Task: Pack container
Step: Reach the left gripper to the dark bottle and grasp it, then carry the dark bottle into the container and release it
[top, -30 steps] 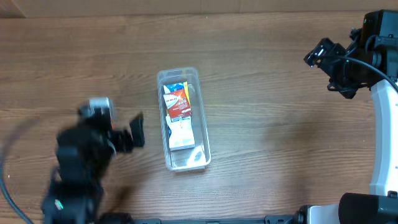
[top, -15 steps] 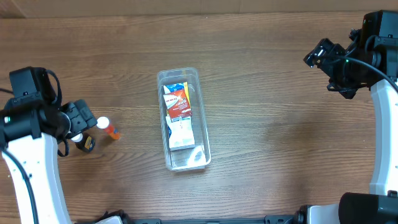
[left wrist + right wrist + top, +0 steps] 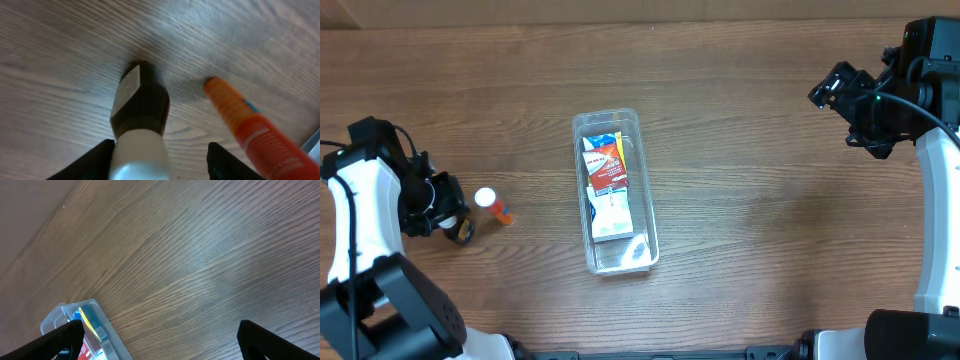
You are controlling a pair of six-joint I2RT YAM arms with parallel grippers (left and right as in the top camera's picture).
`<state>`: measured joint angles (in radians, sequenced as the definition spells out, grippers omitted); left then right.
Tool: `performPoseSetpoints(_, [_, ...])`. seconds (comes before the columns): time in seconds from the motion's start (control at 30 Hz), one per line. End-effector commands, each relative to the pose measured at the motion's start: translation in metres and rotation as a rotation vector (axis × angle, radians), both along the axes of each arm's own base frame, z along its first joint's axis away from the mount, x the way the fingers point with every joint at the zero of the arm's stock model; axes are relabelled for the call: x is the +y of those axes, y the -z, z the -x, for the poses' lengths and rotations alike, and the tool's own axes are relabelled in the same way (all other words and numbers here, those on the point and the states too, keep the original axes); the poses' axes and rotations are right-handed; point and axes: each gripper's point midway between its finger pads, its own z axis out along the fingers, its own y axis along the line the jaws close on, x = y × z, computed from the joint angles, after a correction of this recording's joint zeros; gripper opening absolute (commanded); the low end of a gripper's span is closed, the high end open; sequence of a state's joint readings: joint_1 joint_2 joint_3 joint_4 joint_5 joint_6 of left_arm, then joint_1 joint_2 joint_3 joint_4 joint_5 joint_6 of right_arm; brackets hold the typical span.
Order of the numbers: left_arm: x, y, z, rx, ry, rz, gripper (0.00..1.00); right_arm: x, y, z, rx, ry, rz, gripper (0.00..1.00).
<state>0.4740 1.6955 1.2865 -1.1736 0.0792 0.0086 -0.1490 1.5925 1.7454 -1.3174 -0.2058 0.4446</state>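
Wood grain is running under everything, and on this table (image 3: 750,230) the container (image 3: 605,116) is lying in the middle, long side pointing away from me, well apart from both arms. It is carrying several red, white and blue packets (image 3: 608,185) lying along its length, which is leaving the near end bare. I am judging that this space is meant for the small things out on my left.

Two of those are standing upright near each other: a dark little bottle (image 3: 141,102) with a white end (image 3: 140,155), and an orange tube (image 3: 240,117) just beside it, not touching.

I am holding my left claw (image 3: 160,150) low over the dark little bottle, lined up along it so that one finger is sitting on each side of the white end. The fingers (image 3: 95,160) are standing apart, wider than the bottle, with wood showing on the orange side. On the other side I cannot tell whether there is contact. Nothing is being squeezed yet.

My right claw (image 3: 160,330) is hanging high at the far right edge, spread wide and holding nothing. It is looking across bare wood to a corner of the container, parked clear of the left arm's work, I am guessing.
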Motion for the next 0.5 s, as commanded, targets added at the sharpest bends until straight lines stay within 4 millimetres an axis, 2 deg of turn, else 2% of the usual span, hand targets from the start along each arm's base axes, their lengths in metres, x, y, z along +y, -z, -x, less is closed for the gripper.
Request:
performPoseSetpoints(0.0, [-0.0046, 0.0074, 0.0003, 0.005, 0.090, 0.042, 0.63, 0.0004, -0.0043, -0.0013, -0.016, -0.001, 0.001, 1.00])
performPoseSetpoints(0.07, [-0.0037, 0.0077, 0.0009, 0.009, 0.090, 0.037, 0.64, 0.0004, -0.0043, -0.0013, -0.016, -0.001, 0.001, 1.00])
performPoseSetpoints(0.2, [-0.0055, 0.0071, 0.0059, 0.030, 0.085, 0.044, 0.61, 0.0004, -0.0043, -0.0013, -0.016, -0.001, 0.001, 1.00])
performPoseSetpoints(0.37, [0.0003, 0.0017, 0.0055, 0.034, 0.083, 0.013, 0.38, 0.0004, -0.0043, -0.0013, -0.016, -0.001, 0.001, 1.00])
performPoseSetpoints(0.47, [-0.0001, 0.0001, 0.0063, 0.039, 0.083, 0.015, 0.18, 0.0004, -0.0044, -0.0014, -0.017, -0.001, 0.001, 1.00])
